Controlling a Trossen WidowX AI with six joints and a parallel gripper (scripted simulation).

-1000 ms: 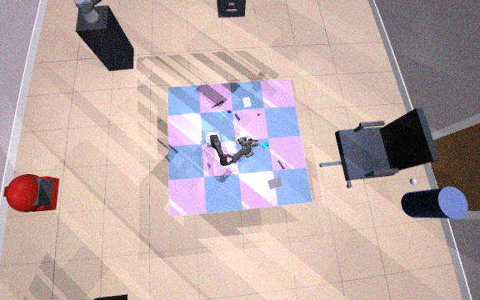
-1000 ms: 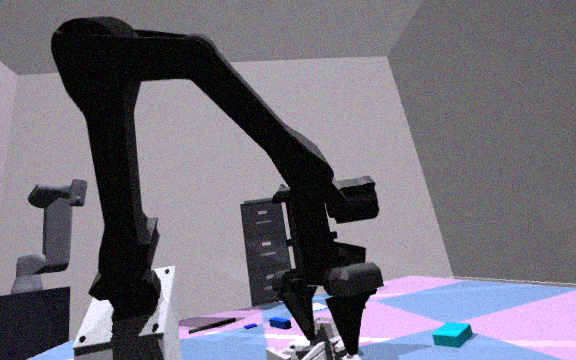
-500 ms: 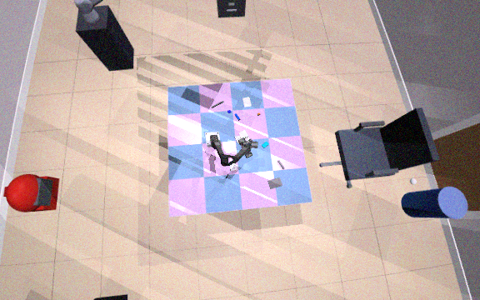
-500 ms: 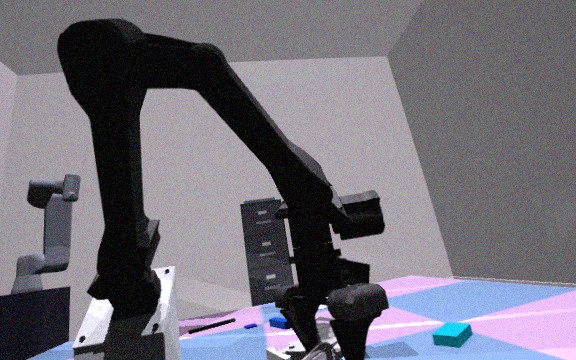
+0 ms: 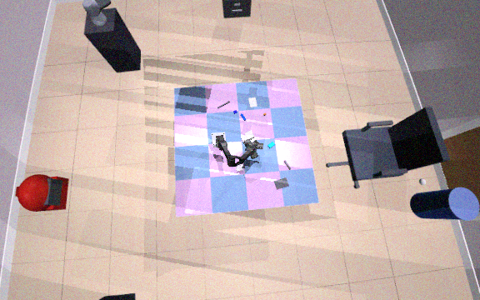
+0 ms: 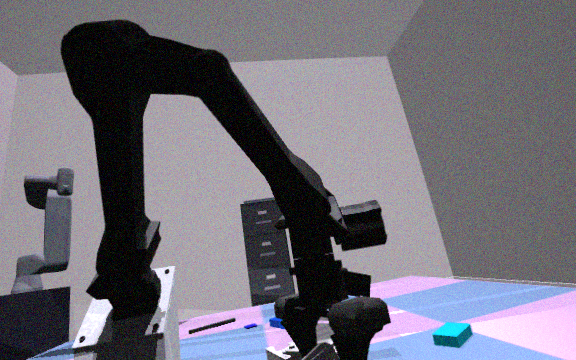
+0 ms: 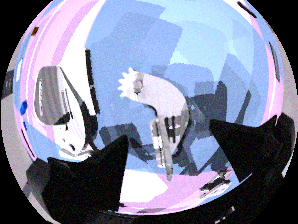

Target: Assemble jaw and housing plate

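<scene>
My gripper (image 6: 334,350) (image 7: 170,132) is open, its black fingers wide apart with nothing held. A pale curved jaw (image 7: 167,97) with gear teeth at one end shows between and beyond the fingertips in the wrist view; its striped straight part points back toward me. The white base assembly (image 5: 248,137) (image 7: 75,125) is to the left of this jaw in the wrist view, with a grey rounded part (image 7: 52,95) standing up from it. The gripper partly hides the assembly in the exterior view. I cannot tell the pins, the mounted jaw or the stubs apart, nor which plate is the housing plate.
A cyan block (image 5: 271,144) (image 6: 452,335) lies beyond the gripper. A grey plate (image 5: 282,183), a grey rod (image 5: 287,165), a white plate (image 5: 252,102), a dark rod (image 5: 223,104), blue pieces (image 5: 243,117) and an orange piece (image 5: 264,114) lie around the mat.
</scene>
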